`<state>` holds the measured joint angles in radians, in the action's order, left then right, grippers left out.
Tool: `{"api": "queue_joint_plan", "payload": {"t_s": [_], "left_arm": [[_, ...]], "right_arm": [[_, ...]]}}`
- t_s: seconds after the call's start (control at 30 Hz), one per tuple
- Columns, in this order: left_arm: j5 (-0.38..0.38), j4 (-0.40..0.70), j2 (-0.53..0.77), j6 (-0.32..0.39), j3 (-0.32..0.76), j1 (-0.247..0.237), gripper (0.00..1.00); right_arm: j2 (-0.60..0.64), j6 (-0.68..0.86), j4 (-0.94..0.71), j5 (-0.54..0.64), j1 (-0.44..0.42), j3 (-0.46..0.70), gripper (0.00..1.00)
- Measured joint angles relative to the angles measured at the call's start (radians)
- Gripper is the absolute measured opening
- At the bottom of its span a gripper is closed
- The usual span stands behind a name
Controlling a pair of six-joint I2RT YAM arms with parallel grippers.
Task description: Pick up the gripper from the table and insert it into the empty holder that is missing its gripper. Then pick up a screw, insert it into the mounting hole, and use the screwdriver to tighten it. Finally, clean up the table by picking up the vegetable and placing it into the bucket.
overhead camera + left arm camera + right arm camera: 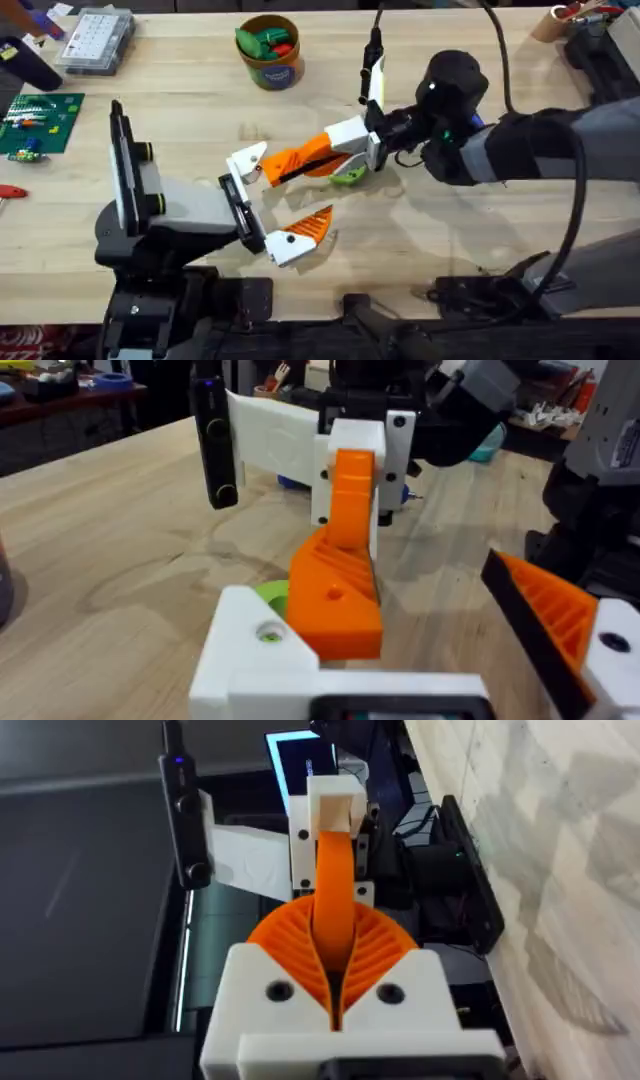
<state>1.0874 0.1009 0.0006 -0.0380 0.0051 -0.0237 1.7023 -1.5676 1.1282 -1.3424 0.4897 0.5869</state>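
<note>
Orange gripper finger (300, 155) is clamped in the right tool (345, 150), its long axis pointing at the white holder (247, 160) on the left tool (270, 205), whose jaws are spread and empty.

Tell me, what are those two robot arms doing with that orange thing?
The right gripper is shut on the long orange gripper and holds its end against the bare white holder on the left gripper. It looks like it is being fitted in. The lime-green vegetable lies on the table, not yet in the bucket.
</note>
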Motion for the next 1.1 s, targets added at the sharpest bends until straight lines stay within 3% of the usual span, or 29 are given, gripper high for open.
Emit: {"api": "queue_joint_plan", "payload": {"t_s": [1.1], "left_arm": [[-0.019,-0.002,0.0,0.0,0.0,0.004,0.988]], "right_arm": [[0.002,0.018,0.013,0.116,0.053,-0.001,0.019]]}}
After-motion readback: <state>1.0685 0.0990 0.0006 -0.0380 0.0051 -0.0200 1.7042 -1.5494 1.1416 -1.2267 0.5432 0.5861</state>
